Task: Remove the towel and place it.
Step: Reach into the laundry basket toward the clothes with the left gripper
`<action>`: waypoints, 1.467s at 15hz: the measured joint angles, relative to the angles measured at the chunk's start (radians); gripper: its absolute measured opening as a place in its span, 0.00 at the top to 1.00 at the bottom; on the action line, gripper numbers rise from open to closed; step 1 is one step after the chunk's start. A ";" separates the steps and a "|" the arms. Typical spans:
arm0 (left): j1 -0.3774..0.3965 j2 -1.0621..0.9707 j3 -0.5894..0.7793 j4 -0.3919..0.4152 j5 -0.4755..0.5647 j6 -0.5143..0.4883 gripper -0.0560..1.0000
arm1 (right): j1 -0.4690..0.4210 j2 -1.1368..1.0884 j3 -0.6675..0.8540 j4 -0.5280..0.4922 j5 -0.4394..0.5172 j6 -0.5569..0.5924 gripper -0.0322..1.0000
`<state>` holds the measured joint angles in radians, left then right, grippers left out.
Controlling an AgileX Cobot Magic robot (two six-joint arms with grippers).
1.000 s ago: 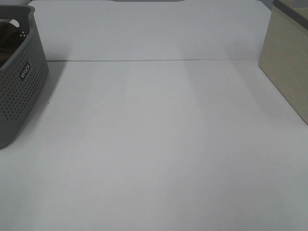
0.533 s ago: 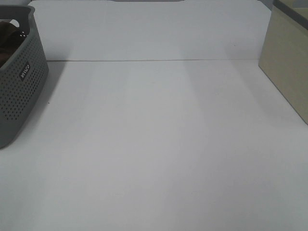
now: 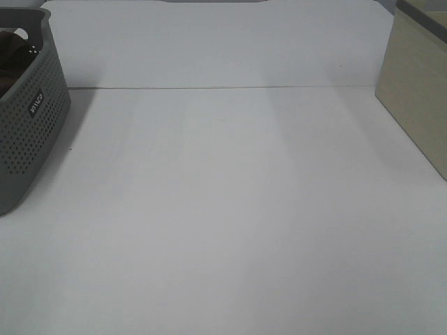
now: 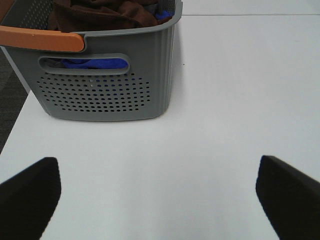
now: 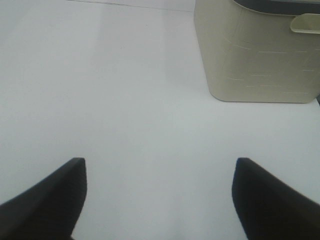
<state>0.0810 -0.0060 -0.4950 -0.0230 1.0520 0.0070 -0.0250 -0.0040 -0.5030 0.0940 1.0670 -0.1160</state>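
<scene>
Hovering over a white table (image 3: 230,209), the left gripper (image 4: 156,172) faces a grey basket (image 4: 105,95), its two dark fingers (image 4: 30,197) spread wide with nothing between them. The brown towel (image 4: 100,12) lies bunched inside the basket, heaped up to the rim, and a blue cloth (image 4: 95,63) shows through the handle slot below it. An orange strip (image 4: 40,39) runs along the basket's near rim. The right gripper (image 5: 160,170) is likewise parted and empty above bare tabletop, with a beige bin (image 5: 255,55) standing ahead of it.

From the high camera nothing has shifted since a second ago. The basket (image 3: 35,125) sits at the same spot on the table's left edge, a scrap of the towel (image 3: 10,50) shows in it as before, and the bin (image 3: 419,91) holds its place on the far right. Neither arm comes into that view.

By count there are one basket, one bin, one towel, one blue cloth and two grippers, each showing two fingers. The basket and the bin stand well apart, with open table between them.
</scene>
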 joint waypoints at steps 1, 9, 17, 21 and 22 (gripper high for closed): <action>0.000 0.000 0.000 0.000 0.000 0.000 0.01 | 0.000 0.000 0.000 0.000 0.000 0.000 0.22; 0.000 0.453 -0.386 0.010 0.055 0.444 0.01 | 0.000 0.000 0.000 0.000 0.000 0.000 0.22; 0.011 1.229 -0.881 0.152 0.144 0.776 0.01 | 0.000 0.000 0.000 0.000 0.000 0.000 0.22; 0.119 1.660 -1.134 0.175 0.152 0.893 0.02 | 0.000 0.000 0.000 0.000 0.000 0.000 0.22; 0.135 1.741 -1.190 0.175 0.152 0.906 0.02 | 0.000 0.000 0.000 0.000 0.000 0.000 0.22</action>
<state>0.2160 1.7350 -1.6850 0.1520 1.2040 0.9130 -0.0250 -0.0040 -0.5030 0.0940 1.0670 -0.1160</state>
